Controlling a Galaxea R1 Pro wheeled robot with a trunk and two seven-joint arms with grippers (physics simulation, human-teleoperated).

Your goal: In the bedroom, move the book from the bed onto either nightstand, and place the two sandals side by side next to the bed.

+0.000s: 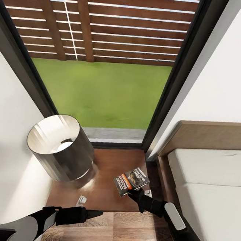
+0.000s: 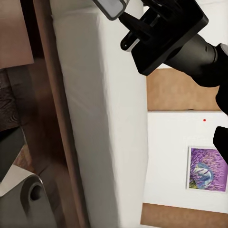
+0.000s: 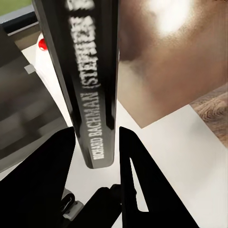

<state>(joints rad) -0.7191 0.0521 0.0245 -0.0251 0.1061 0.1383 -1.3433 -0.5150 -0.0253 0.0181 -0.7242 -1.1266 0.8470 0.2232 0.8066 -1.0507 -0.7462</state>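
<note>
White walls and a tall dark-framed window (image 1: pixel 104 60) close a narrow corner beside the bed (image 1: pixel 210 180). Between them stands the nightstand (image 1: pixel 107 185), its glossy brown top carrying a lamp (image 1: pixel 60 149) with a silver-grey cylinder shade on the window-left side. The right gripper (image 1: pixel 135 193) is clamped on the book (image 1: pixel 131 181), a thin dark paperback with an orange band and white "Richard Bachman" lettering, held over the nightstand's free part near the bed-side edge. The left gripper (image 1: pixel 98 213) hangs at the nightstand's front edge; whether its jaws are apart, I cannot tell.
</note>
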